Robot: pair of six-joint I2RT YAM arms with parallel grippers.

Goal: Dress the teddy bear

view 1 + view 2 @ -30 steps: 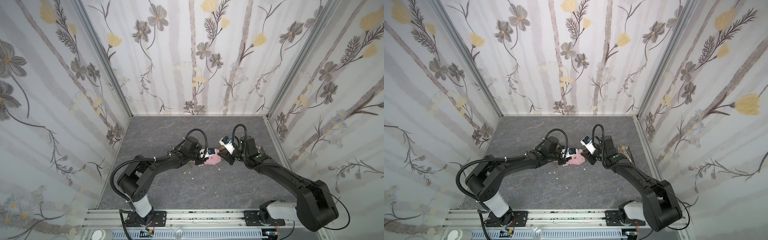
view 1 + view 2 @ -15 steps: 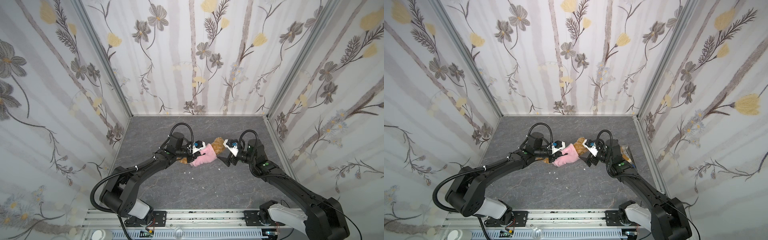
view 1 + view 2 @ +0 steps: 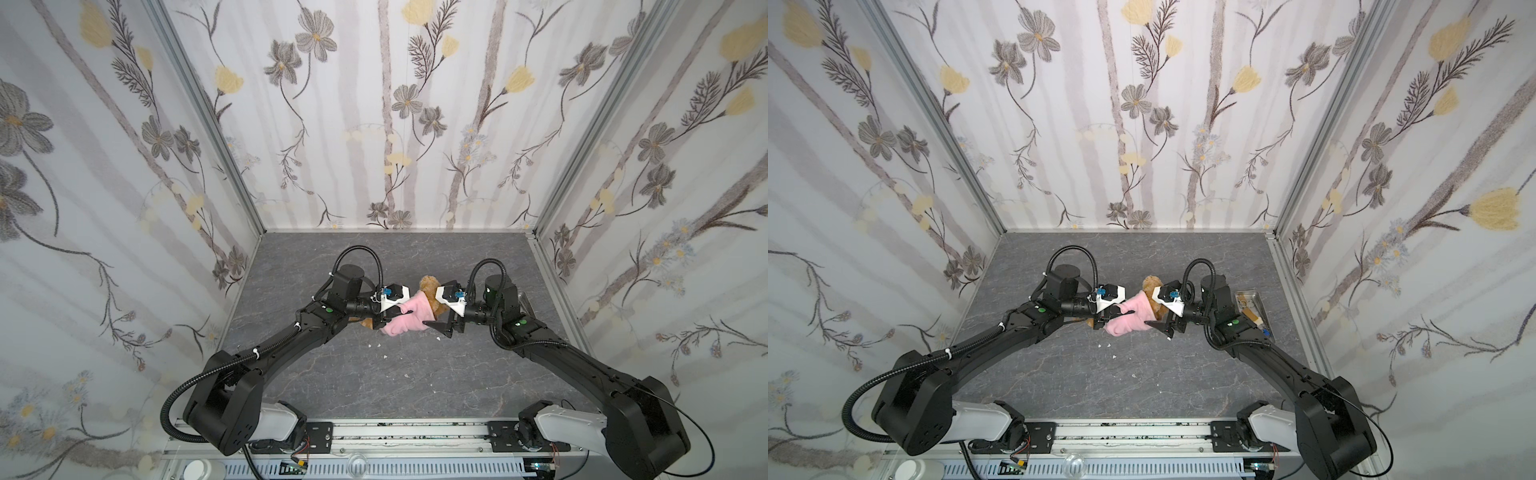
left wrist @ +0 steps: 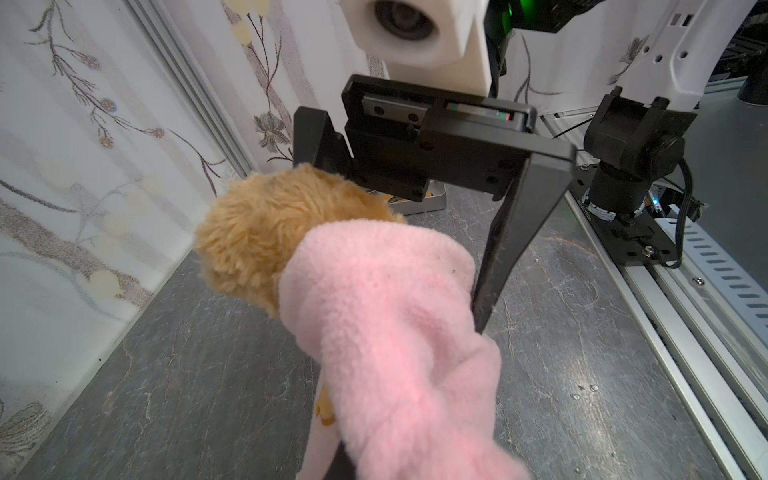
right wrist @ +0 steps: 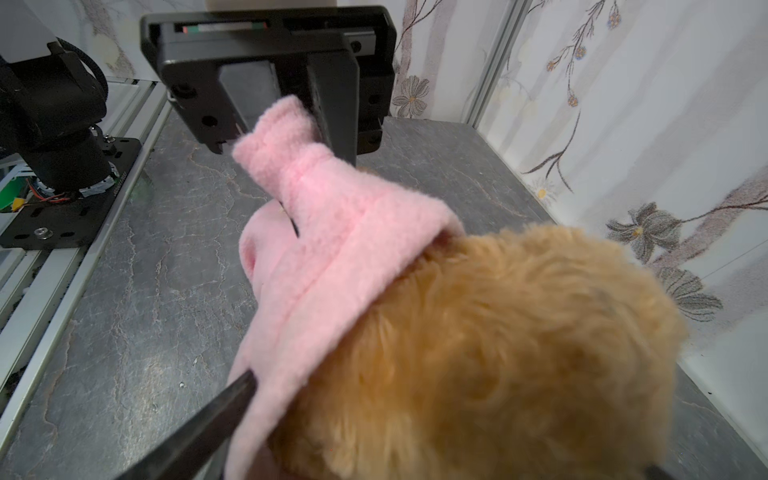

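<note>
Two claws are recorded at mid-desk, facing each other across the work. The left claw (image 3: 406, 311) is closed on a fold of the pink hoodie (image 4: 386, 316); in the right wrist view the fleece is seen pinched between its jaws. The right claw (image 3: 434, 307) is spread wide to either side of the teddy bear (image 5: 519, 332). One finger (image 4: 505, 257) touches the fleece, but nothing is clamped.

The bear is placed between the claws, its head bare and poking out of the hoodie, its torso wrapped. Contact with the desk (image 3: 415, 374) cannot be determined, nor can arms in sleeves.

Risks, as judged:
- The bear is carried by the garment alone, so it could slide out if the fold is pulled further.
- The fleece is stretchy, so the opening could be dragged back off the shoulders.
- The spread finger could be snagged in the hem on closing, and cloth could be caught instead of plush.

Materials:
- Hoodie: soft, napped, limp, tube-like folds.
- Bear: long golden-brown pile, rounded, compressible.
- Claws: rigid black tapered blades.
- Desk: hard grey marbled surface, dotted with white crumbs (image 3: 384, 356).
</note>
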